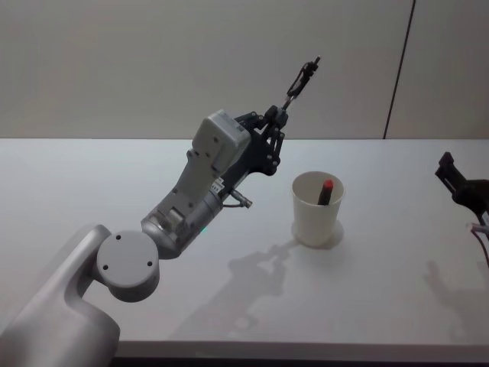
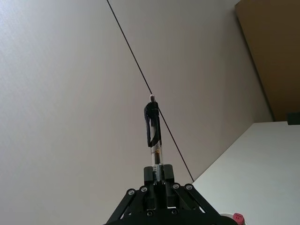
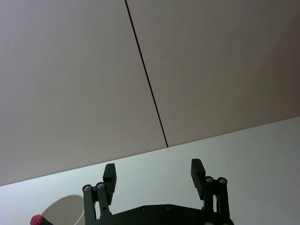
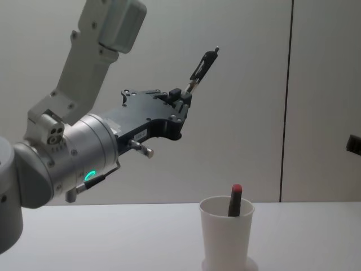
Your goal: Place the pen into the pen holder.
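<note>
My left gripper (image 1: pixel 280 112) is raised well above the table and shut on a black clip pen (image 1: pixel 303 78) by its lower end. The pen (image 2: pixel 153 132) sticks up and away from the fingers (image 4: pixel 185 97), tilted to the right. Below and to the right stands the pen holder (image 1: pixel 316 209), a white paper cup upright on the table. A red-capped marker (image 1: pixel 326 190) leans inside it. From the side, the pen (image 4: pixel 203 66) hangs high above and left of the cup (image 4: pixel 227 236). My right gripper (image 3: pixel 154 176) is open at the table's right edge (image 1: pixel 455 177).
The white table (image 1: pixel 92 183) runs left to right under a plain grey wall with a dark vertical seam (image 1: pixel 399 69). My left arm's elbow (image 1: pixel 126 264) takes up the near left of the table.
</note>
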### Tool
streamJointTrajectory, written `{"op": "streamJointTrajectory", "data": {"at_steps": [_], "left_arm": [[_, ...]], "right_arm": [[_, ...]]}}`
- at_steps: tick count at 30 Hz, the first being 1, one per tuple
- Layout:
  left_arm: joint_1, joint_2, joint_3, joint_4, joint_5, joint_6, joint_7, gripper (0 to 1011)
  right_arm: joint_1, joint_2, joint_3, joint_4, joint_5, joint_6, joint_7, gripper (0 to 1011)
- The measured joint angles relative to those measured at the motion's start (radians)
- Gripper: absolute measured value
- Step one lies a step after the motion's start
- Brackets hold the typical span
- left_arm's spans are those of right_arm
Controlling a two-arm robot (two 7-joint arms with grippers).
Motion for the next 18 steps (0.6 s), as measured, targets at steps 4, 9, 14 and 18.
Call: {"op": "streamJointTrajectory", "data": {"at_steps": [4,9,14,18], "left_arm": [[0.001,0.0,0.0,-0.002,0.005,0.006,0.004,129],[0.001,0.001,0.001,-0.004,0.011,0.011,0.007,130],[0.002,0.001,0.001,-0.005,0.013,0.014,0.009,130],[0.002,0.001,0.001,-0.006,0.015,0.017,0.011,130]], "right_arm": [[0.0,0.0,0.0,0.0,0.0,0.0,0.001,1002],[0.0,0.002,0.001,0.0,0.003,-0.001,0.013,1002],[0.001,0.007,0.003,0.002,0.017,-0.001,0.051,1002],[0.004,0.012,0.004,0.006,0.03,0.0,0.091,1002]]}}
